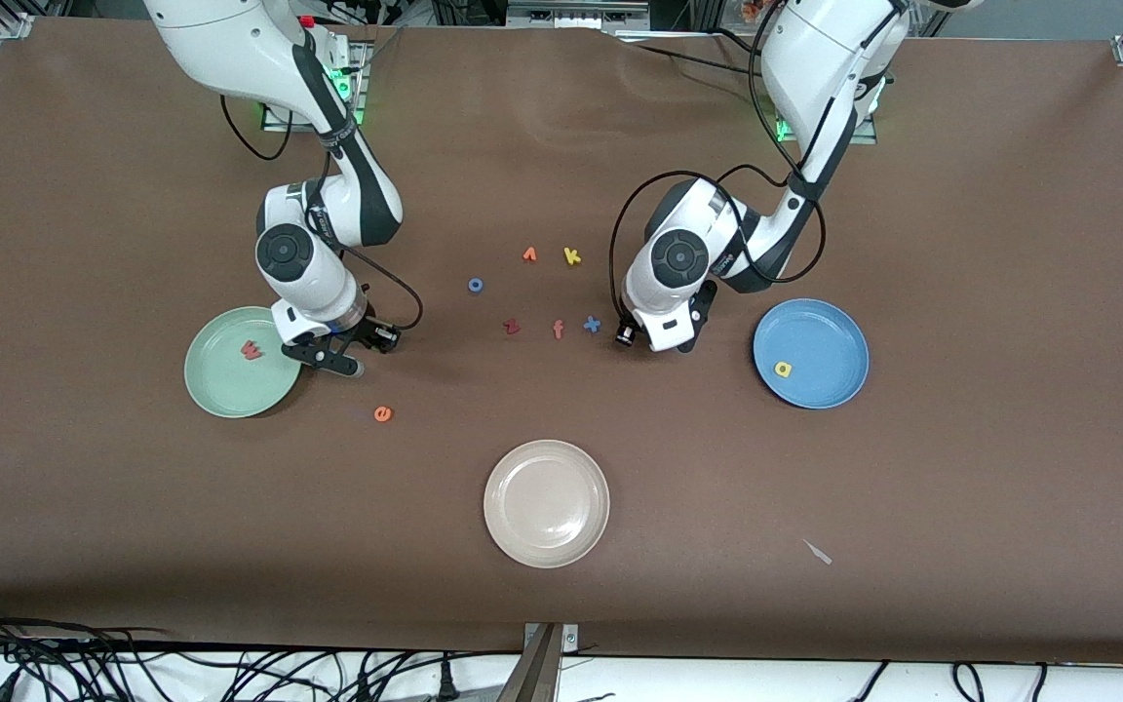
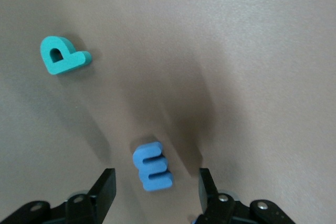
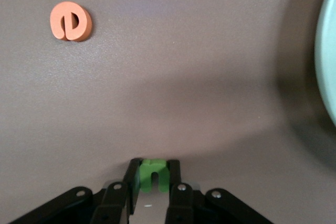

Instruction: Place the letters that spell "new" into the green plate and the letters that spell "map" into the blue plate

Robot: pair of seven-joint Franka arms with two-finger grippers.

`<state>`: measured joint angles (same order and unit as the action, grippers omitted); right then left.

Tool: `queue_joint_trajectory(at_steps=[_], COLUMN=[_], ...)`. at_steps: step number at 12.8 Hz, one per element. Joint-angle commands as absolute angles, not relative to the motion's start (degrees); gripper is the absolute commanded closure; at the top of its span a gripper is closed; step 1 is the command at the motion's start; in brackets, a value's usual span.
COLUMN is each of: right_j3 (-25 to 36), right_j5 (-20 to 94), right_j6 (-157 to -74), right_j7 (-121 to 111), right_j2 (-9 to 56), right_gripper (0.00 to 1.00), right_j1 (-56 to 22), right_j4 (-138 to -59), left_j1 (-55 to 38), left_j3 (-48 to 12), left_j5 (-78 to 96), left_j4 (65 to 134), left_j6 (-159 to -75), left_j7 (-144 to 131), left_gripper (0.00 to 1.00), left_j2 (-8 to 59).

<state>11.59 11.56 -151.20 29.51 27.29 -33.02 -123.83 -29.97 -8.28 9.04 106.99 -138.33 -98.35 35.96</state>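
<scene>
**Risk: letters slipping at pickup**

The right gripper (image 3: 152, 182) pinches the green n (image 3: 153, 174) beside the green plate (image 1: 220, 390); a thin hold may drop it. The left gripper (image 2: 157, 190), half-wide, straddles the blue m (image 2: 152, 166); closing off-centre could flick it away from the blue plate (image 1: 820, 331).

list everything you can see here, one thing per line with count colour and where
green plate: 1, mint, right arm's end
"w": 1, pinkish-red, in green plate
"n": 1, green, clamped in right gripper
"e": 1, orange, on table beside green plate
blue plate: 1, blue, left arm's end
"a": 1, yellow, in blue plate
"m": 1, blue, on table between left gripper's fingers
"p": 1, teal, on table beside "m"
beige plate: 1, nearest front camera
spare letters: 6, mixed, mid-table
right gripper: shut
left gripper: open
</scene>
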Motion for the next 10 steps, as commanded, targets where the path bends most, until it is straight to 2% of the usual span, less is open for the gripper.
queue_joint_trajectory(at_steps=[1, 3, 4, 5, 7, 10], right_j3=[11.6, 12.65, 13.44, 14.58, 17.39, 21.53], right_j5=[12.66, 12.48, 12.31, 12.3, 11.78, 11.69], right_j6=[-149.08, -138.48, -134.34, -132.21, -129.83, -128.67], right_j7=[29.36, 28.4, 27.26, 24.55, 16.57, 1.8], right_j2=[27.33, 27.25, 27.25, 27.25, 27.33, 27.42], right_gripper=[1.0, 1.0, 1.0, 1.0, 1.0, 1.0], right_j1=[-33.05, -32.17, -31.73, -31.29, -30.33, -28.05], right_j4=[-122.09, -115.79, -113.49, -112.25, -111.27, -111.18], left_j1=[-30.94, -30.67, -30.76, -30.41, -30.32, -29.45], left_j3=[-7.82, -7.82, -7.82, -7.82, -7.39, -7.03], left_j5=[7.56, 7.47, 7.47, 7.38, 6.25, -0.32], left_j4=[108.54, 108.46, 108.46, 108.2, 107.67, 105.22], left_j6=[-140.54, -140.54, -140.54, -140.45, -139.4, -130.91], left_j7=[-101.34, -101.34, -100.82, -100.11, -97.75, -96.77], left_gripper=[0.43, 0.73, 0.84, 0.89, 0.91, 0.91], left_j2=[35.42, 35.33, 35.33, 35.33, 34.63, 32.52])
